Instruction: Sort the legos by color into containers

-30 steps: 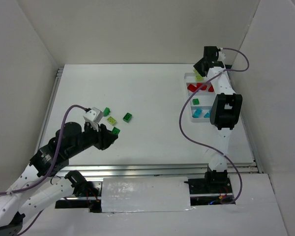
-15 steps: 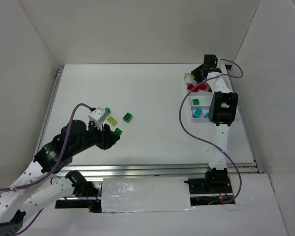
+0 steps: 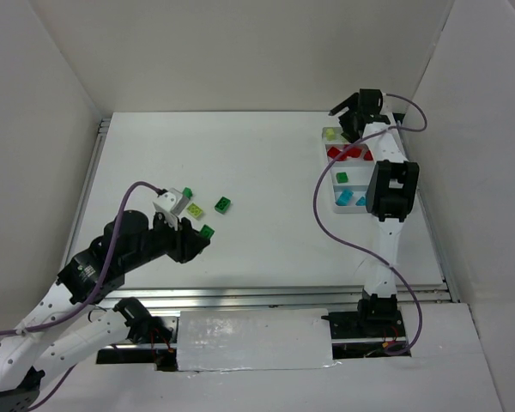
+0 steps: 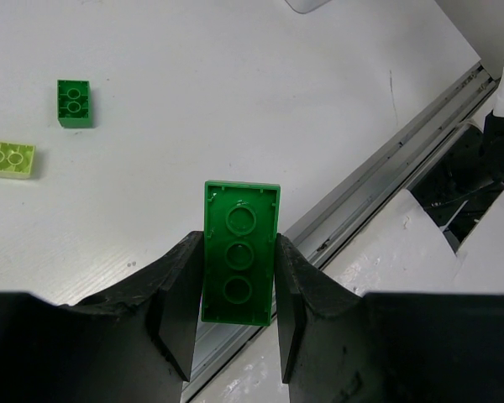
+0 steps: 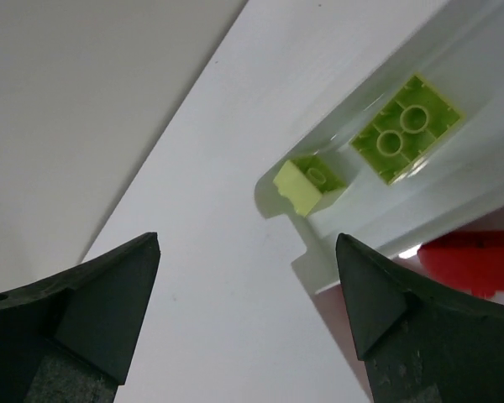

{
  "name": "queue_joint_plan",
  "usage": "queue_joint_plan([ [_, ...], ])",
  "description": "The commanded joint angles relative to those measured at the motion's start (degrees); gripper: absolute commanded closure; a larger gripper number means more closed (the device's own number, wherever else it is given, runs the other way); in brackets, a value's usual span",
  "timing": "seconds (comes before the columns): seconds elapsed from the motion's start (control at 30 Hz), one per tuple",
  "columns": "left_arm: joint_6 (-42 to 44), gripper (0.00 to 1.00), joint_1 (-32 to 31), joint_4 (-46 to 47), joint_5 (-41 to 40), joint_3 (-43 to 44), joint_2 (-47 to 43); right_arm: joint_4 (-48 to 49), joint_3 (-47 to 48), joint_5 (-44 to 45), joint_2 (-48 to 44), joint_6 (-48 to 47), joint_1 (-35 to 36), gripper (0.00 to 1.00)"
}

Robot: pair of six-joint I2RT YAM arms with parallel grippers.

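The right gripper has drawn back from the tray, fingers spread wide and empty. Two pale yellow-green legos lie in its far compartment, beyond the fingertips. The left gripper clamps a green lego, underside toward the camera, between its pads.

Dark green legos: 4 (gripped green brick; loose green brick; half-hidden green brick; green brick in tray)
Yellow-green legos: 3 (loose yellow-green brick; flat yellow-green brick; small yellow-green piece)
Cyan legos: 2 visible (cyan brick; second cyan brick)
Red legos: red cluster; count not discernible
Tray: 1
Compartments in view: 4
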Motion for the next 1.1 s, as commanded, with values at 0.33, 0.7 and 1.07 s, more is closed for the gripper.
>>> queue_joint_plan([
  [0.33,-1.7,1.0,0.6,12.6,17.2,1.0,-2.7,26.2,-51.7,-43.3,-51.2,-14.2,10.7,0.08],
  [0.7,-9.7,1.0,1.1,25.8,34.2,-1.0,2.0,59.0,-82.5,-45.0,-81.5,-5.7,37.2,0.07],
  [1.07,-15.4,1.0,1.1,33.0,36.0,-2.3,1.2,60.3,-83.9,-37.6,-83.7,-4.9,47.7,0.18],
])
